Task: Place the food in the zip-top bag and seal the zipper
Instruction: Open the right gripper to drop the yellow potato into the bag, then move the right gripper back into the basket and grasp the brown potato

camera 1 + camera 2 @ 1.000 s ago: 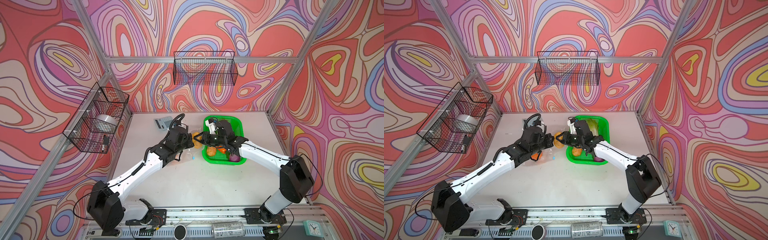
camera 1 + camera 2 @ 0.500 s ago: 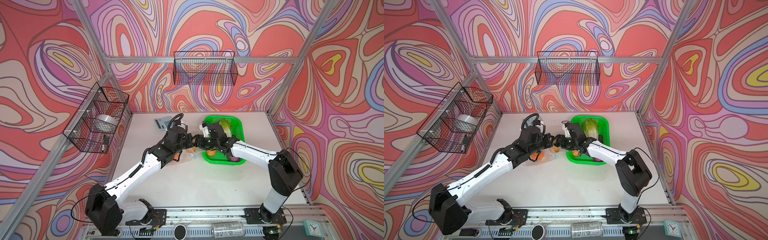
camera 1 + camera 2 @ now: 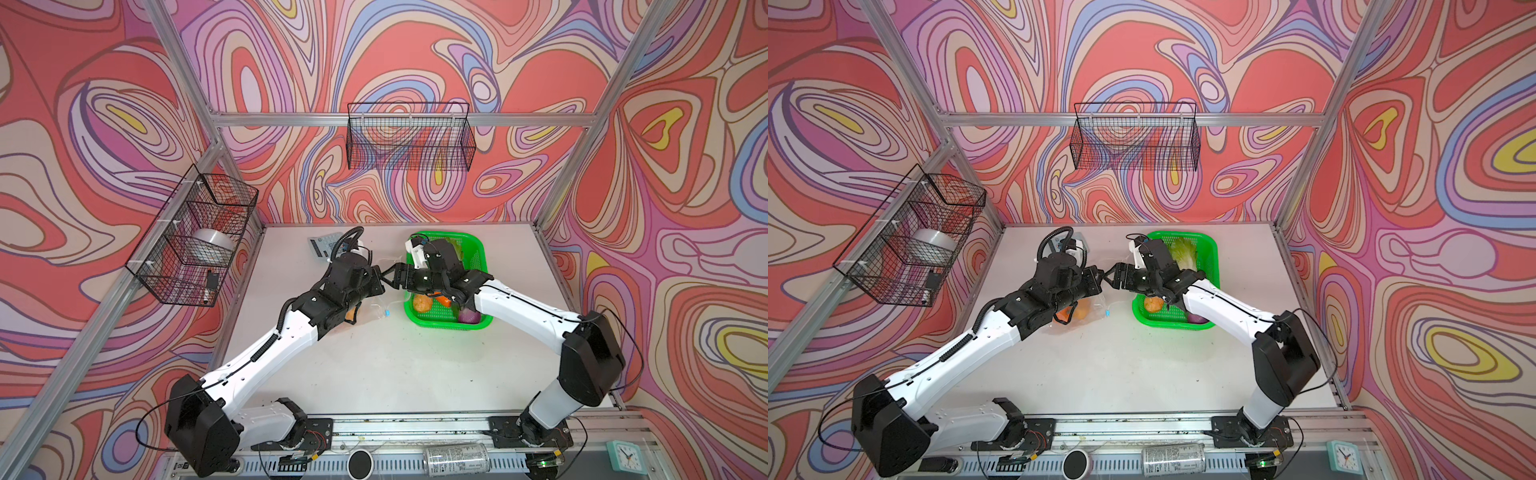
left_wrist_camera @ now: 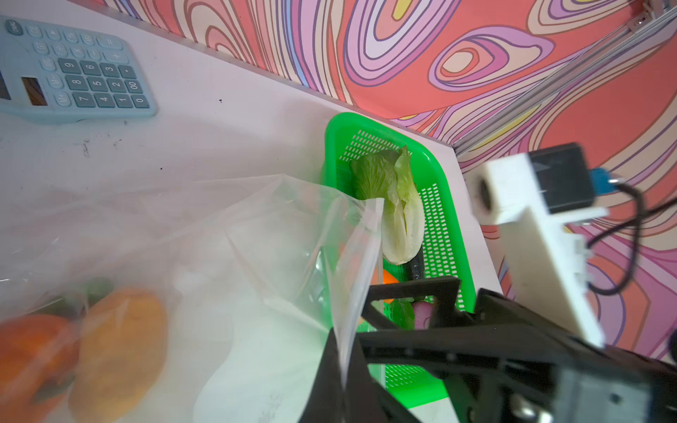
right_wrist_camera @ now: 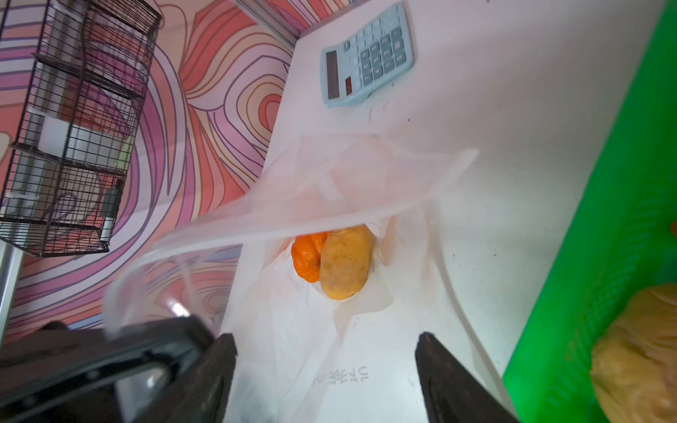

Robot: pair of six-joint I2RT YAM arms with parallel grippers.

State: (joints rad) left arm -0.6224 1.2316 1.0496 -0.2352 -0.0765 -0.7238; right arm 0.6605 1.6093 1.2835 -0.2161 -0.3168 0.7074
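Bag (image 5: 329, 190): thin, limp, slippery film on the counter (image 3: 374, 365), potato (image 5: 344, 262) and pumpkin (image 5: 307, 256) inside; best taken by its stiffer zip edge (image 4: 357, 256), where the left pincer (image 4: 344, 362) is clamped shut, holding the mouth up. Right pincer (image 5: 326, 362): jaws wide, empty, at that mouth. Beyond: basket (image 4: 443, 219) just beside the bag, holding cabbage (image 4: 395, 208) and onion (image 3: 469, 316), probably light and rigid; its wall crowds the reach; calculator (image 5: 366, 55) farthest back, out of the way.
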